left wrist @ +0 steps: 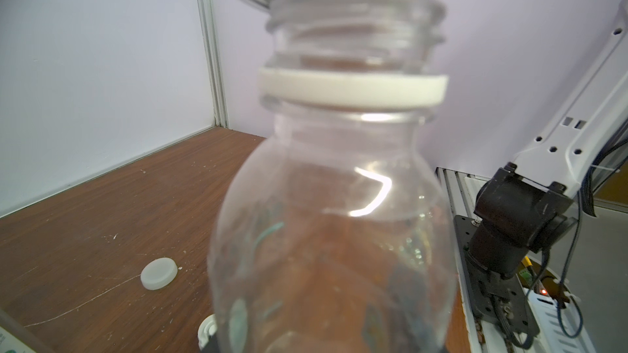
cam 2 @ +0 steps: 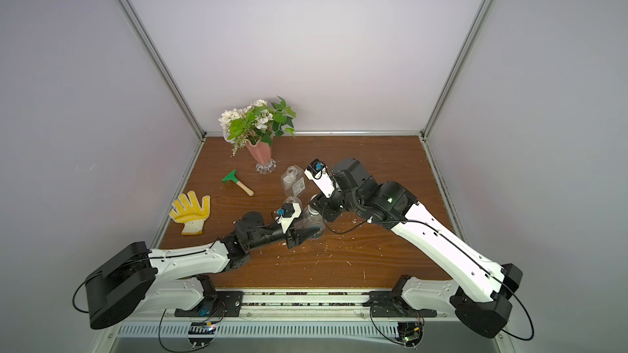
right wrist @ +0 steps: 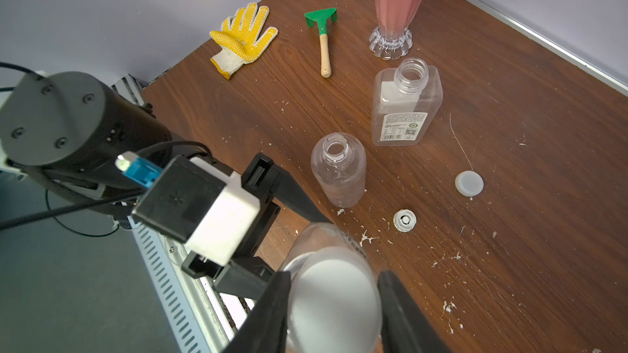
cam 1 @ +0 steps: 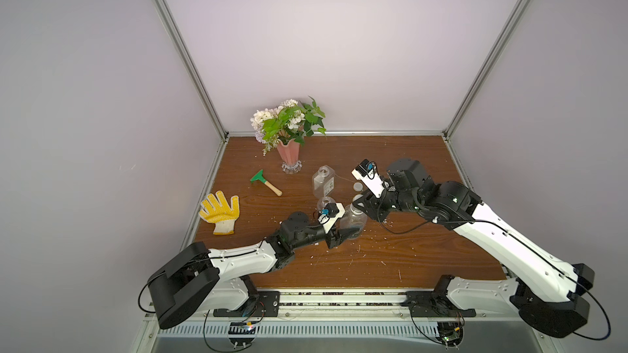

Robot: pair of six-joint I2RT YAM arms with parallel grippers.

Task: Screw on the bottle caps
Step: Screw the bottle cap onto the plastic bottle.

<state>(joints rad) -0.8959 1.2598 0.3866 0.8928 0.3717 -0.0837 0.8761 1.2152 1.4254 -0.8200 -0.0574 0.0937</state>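
Note:
My left gripper [cam 1: 350, 230] is shut on the lower body of a rounded clear bottle [left wrist: 333, 232], which has a white ring round its neck. My right gripper [right wrist: 334, 276] is shut on a white flat bottle cap [right wrist: 334, 303], held slightly tilted right over that bottle's open mouth. Two other bottles stand open behind them: a square one with a white label [right wrist: 406, 106] and a small cylinder [right wrist: 338, 169]. A flat cap [right wrist: 469, 183] and a ribbed nozzle cap [right wrist: 405, 220] lie loose on the table.
A pink vase of flowers [cam 1: 289, 154] stands at the back. A green toy rake [cam 1: 263, 181] and a yellow glove [cam 1: 220, 212] lie to the left. White crumbs dot the wooden table [cam 1: 390, 259]. Walls close three sides.

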